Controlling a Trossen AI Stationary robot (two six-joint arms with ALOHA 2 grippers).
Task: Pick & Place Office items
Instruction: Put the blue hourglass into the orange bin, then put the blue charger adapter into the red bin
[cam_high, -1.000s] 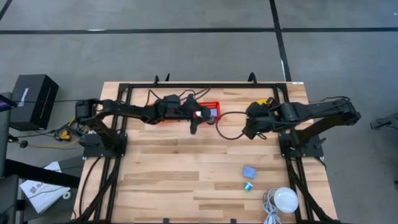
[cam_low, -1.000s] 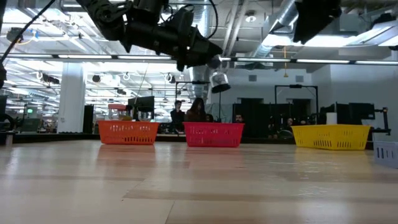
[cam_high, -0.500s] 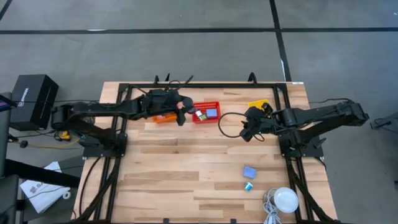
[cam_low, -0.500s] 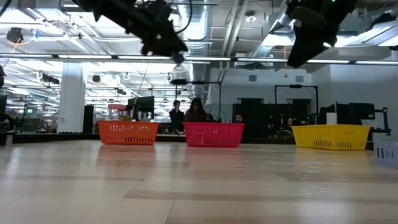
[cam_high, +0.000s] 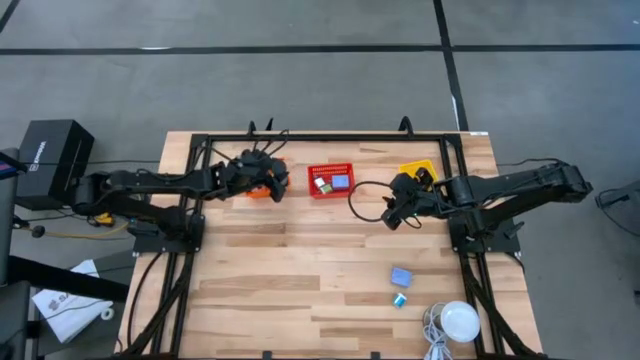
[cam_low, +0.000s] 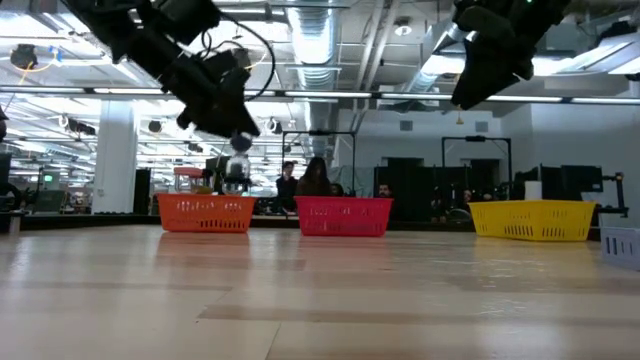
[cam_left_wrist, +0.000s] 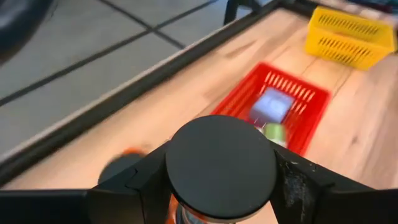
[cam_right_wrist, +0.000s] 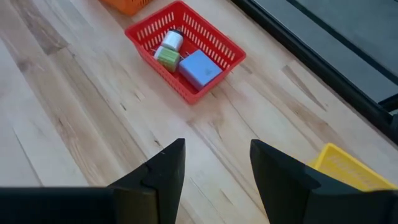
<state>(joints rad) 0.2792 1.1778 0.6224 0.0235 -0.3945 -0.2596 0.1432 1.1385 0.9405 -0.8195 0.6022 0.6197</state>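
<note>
My left gripper (cam_high: 270, 182) hangs over the orange basket (cam_high: 259, 189), shut on a dark cylinder with a round black top (cam_left_wrist: 221, 163). In the low view the cylinder (cam_low: 239, 142) shows silver-grey, well above the orange basket (cam_low: 205, 213). My right gripper (cam_high: 394, 212) is open and holds nothing. It hovers between the red basket (cam_high: 331, 181) and the yellow basket (cam_high: 419, 170). Loose on the wood lie a pale blue block (cam_high: 401, 276) and a small teal bit (cam_high: 399, 300). In the red basket are a blue block (cam_right_wrist: 199, 68), a green bit (cam_right_wrist: 166, 58) and a white cylinder (cam_right_wrist: 172, 40). My left gripper pinches the dark cylinder between its two fingers (cam_left_wrist: 146, 182), one on each side of the body just below the black top (cam_left_wrist: 186, 186). The fingers point at a slant, more sideways than down. The cylinder is lifted clear and hangs over the orange basket (cam_left_wrist: 132, 153).
Three mesh baskets stand in a row near the far edge: orange, red (cam_low: 343, 215) and yellow (cam_low: 532, 219). A white dome with a cable (cam_high: 459, 321) sits at the near right corner. A black cable loops beside my right gripper (cam_high: 360, 205). Bare wood fills the table's middle.
My left gripper has carried the cylinder from above the red basket toward the table's left edge, to above the orange basket, and dropped a little. My right gripper has come down somewhat and shifted slightly left. The loose items have not moved.
</note>
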